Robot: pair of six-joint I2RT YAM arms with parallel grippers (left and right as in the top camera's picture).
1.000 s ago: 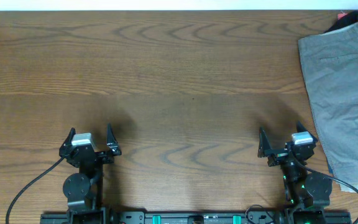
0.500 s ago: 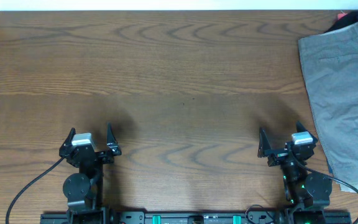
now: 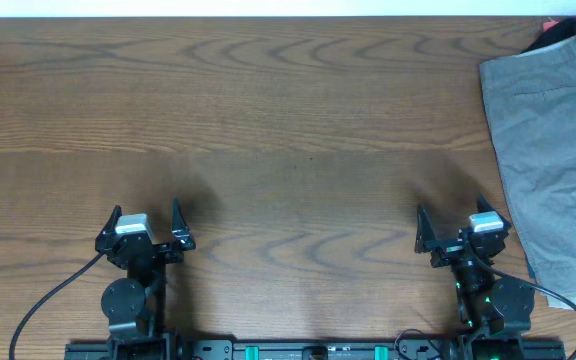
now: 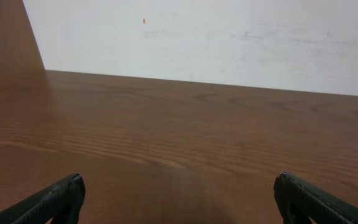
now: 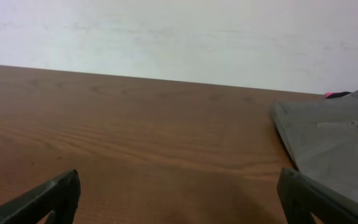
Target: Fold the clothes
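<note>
Left gripper [image 3: 146, 208] and right gripper [image 3: 450, 208] gape, clear of seemingly flat shorts [image 3: 548, 150].

On the tabletop [image 3: 288, 120], the shorts [image 3: 553, 150] lie flat at the 3 o'clock edge, running out of the overhead view. A second garment [image 3: 566, 32] shows just behind their far corner, at about 2 o'clock. The left tool [image 3: 146, 212] sits at 7 o'clock and the right tool [image 3: 450, 212] at 5 o'clock, well apart, the right one near the shorts but not touching them.
</note>
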